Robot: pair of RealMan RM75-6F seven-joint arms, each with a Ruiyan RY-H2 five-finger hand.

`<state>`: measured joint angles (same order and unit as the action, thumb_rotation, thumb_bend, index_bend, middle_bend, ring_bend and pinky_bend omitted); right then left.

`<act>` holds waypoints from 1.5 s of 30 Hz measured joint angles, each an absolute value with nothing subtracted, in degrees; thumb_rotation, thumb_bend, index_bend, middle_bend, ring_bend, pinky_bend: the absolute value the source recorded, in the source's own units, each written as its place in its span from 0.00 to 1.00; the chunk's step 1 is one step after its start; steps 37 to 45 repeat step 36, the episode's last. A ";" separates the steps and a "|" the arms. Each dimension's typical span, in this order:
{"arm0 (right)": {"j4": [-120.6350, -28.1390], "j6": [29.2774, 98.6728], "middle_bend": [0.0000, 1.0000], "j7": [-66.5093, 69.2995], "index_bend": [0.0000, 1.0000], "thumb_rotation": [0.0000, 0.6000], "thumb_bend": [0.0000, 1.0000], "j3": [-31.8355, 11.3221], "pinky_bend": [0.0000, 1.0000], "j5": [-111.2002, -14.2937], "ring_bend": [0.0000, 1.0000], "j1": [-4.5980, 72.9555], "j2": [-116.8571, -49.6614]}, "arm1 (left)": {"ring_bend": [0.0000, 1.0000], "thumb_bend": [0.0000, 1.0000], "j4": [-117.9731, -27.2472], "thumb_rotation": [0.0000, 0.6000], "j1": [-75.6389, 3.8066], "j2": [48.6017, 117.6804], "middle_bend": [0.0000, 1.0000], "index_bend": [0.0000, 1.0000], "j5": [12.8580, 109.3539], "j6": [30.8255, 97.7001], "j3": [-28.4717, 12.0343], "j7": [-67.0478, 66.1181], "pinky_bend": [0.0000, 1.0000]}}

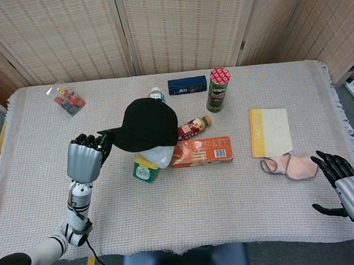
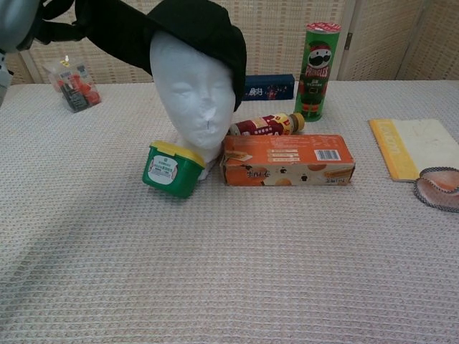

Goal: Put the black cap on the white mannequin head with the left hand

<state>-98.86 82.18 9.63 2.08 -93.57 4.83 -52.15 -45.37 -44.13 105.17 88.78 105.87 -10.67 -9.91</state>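
Black fabric of the cap now draped over the crown of the white foam mannequin head, sitting low enough to cover the top and back but with the brim swung out to the side rather than over the face. Brim edge pinched in the curled fingers of the left hand, probably so the cap can be tugged square before letting go. Placement close to done, by the look of it; only straightening and release left. Right hand parked at the near table edge, fingers spread, holding nothing, well apart from the work. Mannequin head wedged between a green tub with a yellow lid and an orange carton, both touching its base, likely as props against tipping under a sideways pull. Pringles can and small bottle behind, out of the way.
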 measured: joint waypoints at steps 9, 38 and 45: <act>-98.96 82.93 0.00 9.74 0.00 1.00 0.02 2.39 0.00 -94.55 0.00 4.55 -52.05 | 0.98 0.30 -50.62 1.00 -39.31 104.40 1.00 0.23 91.79 108.21 -7.40 -12.73 1.00; -99.50 82.54 0.00 4.05 0.00 1.00 0.02 1.54 0.00 -91.78 0.00 4.08 -54.04 | 0.08 0.11 -98.80 1.00 -8.71 65.38 0.18 0.11 80.14 100.85 10.96 -8.51 0.19; -99.50 82.54 0.00 4.05 0.00 1.00 0.02 1.54 0.00 -91.78 0.00 4.08 -54.04 | 0.08 0.11 -98.80 1.00 -8.71 65.38 0.18 0.11 80.14 100.85 10.96 -8.51 0.19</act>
